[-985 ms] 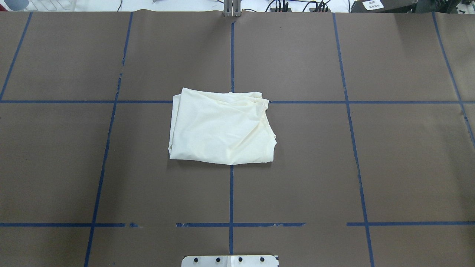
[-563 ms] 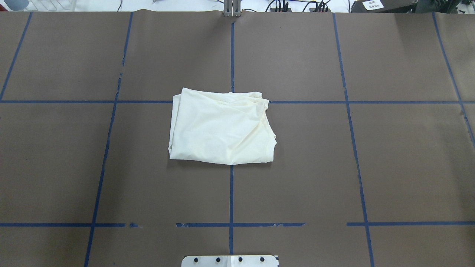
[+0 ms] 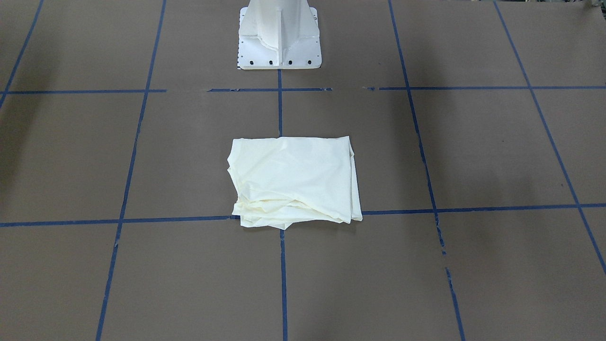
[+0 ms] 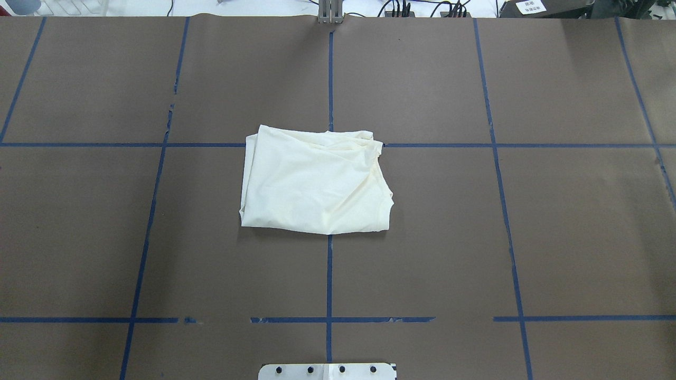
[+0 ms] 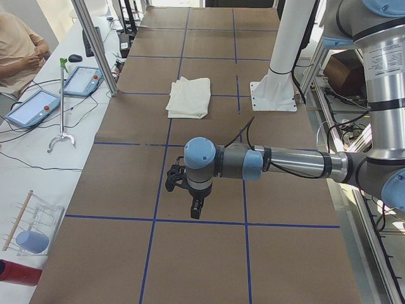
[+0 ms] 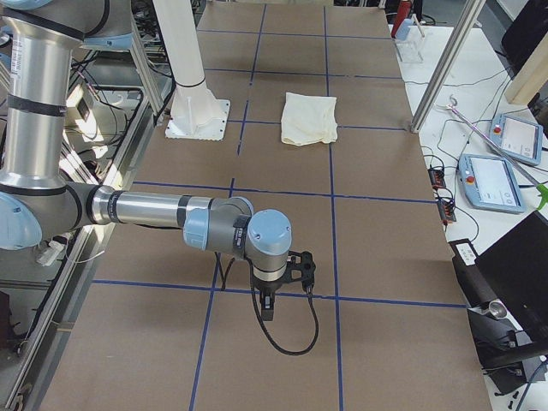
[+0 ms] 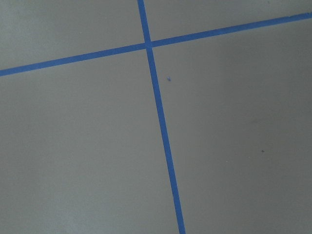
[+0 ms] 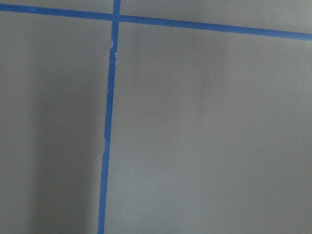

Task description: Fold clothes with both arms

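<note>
The left claw [image 5: 196, 208] and right claw [image 6: 266, 306] each hang low over bare tabletop [image 5: 209, 259], at opposite ends; whether either is apart or together, I cannot tell. Well apart from both, the folded shirt [image 4: 314, 182] lies mid-tabletop over crossing blue tape [image 4: 329, 274].

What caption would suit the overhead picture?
Folded cream shirt lying on a brown table gridded with blue tape.
</note>
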{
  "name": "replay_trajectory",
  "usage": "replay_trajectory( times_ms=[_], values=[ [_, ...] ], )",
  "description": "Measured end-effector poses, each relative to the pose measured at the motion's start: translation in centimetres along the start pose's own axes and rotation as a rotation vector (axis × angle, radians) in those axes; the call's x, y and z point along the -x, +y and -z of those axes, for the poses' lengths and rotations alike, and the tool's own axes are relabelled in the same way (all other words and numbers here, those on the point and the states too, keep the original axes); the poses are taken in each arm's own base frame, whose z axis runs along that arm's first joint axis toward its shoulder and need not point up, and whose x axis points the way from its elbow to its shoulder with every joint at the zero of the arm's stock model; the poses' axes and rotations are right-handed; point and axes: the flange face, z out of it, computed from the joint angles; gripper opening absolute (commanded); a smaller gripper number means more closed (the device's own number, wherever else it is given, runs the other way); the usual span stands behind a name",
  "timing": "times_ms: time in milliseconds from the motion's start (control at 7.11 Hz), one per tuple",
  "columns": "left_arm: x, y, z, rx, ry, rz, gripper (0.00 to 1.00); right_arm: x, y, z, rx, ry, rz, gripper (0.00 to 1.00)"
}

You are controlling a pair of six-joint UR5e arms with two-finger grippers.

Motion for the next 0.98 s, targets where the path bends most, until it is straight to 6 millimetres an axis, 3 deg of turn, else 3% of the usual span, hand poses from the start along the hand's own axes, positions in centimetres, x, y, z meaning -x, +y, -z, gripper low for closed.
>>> replay_trajectory(
  times_ms=[985],
  values=[
    [0.7, 0.46, -0.73, 0.017, 0.001, 0.018, 1.0, 1.03, 0.01, 0.73, -0.025, -0.039, 0.028, 1.0]
  ],
)
